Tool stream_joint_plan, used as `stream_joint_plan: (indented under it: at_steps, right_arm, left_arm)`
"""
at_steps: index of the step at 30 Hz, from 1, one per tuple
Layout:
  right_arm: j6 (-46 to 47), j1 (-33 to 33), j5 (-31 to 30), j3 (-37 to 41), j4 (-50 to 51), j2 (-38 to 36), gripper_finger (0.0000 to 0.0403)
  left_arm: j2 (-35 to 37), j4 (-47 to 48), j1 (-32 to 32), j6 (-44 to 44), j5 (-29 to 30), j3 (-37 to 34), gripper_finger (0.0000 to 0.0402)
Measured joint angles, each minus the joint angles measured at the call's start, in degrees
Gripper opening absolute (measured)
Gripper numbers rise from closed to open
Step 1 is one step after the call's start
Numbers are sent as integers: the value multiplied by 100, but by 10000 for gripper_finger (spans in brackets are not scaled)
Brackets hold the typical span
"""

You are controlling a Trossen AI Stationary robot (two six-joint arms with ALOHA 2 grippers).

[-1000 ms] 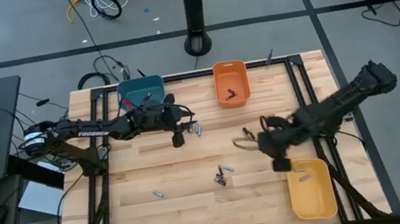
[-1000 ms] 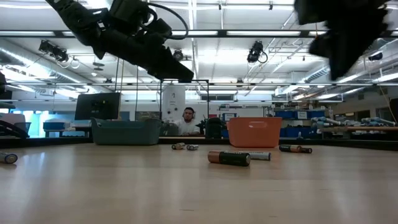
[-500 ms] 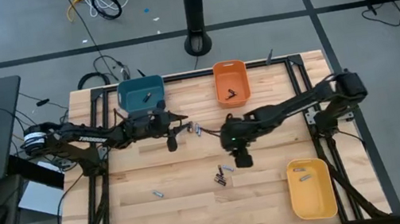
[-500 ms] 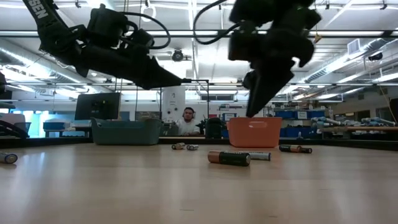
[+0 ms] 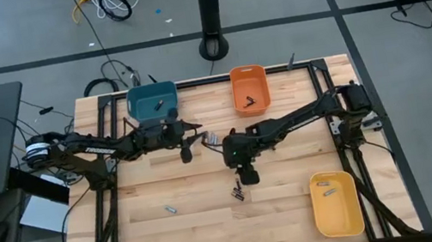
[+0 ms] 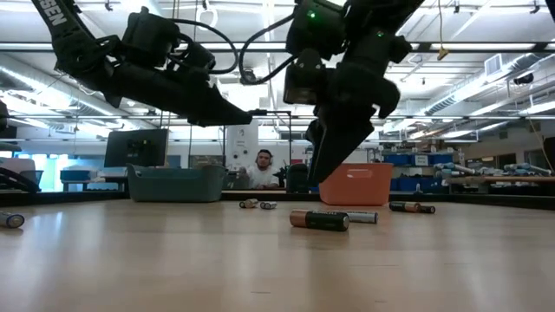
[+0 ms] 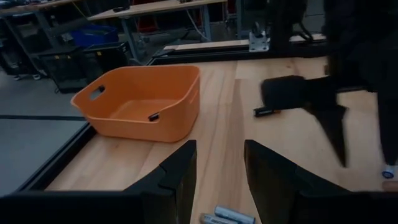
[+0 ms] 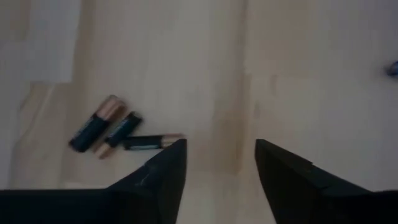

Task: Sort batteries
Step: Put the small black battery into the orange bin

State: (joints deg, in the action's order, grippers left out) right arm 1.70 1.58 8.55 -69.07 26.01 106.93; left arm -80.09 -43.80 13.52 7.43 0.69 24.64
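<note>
High view: orange bin [image 5: 249, 90] sits beyond right gripper [image 5: 247, 175] and batteries [image 5: 238, 189].

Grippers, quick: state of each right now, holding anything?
Left gripper: open, empty, above the wooden table near the teal plastic bin.
Right gripper: open, empty, above the cluster of small dark cylindrical batteries mid-table.

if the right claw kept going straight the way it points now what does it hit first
The right claw, open and empty, points down at the table. It would probably meet bare wood first, just beside the cluster of three dark batteries; depth is unclear, so one finger might clip the nearest battery.
</note>
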Motion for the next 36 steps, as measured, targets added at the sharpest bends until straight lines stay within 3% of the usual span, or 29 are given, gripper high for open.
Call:
stream_joint_plan:
  at_steps: [8,19,36]
  right_arm:
    - [-28,-57,178,-6,-43,-10,15]
    - [29,-284,1655,6,-227,456,11]
    - [133,-386,2379,-9,-502,753,11]
  left_arm:
    - [0,1,13,1,15,0,142]
    - [0,-5,11,1,11,-2,142]
    - [0,57,35,-12,-28,-2,142]
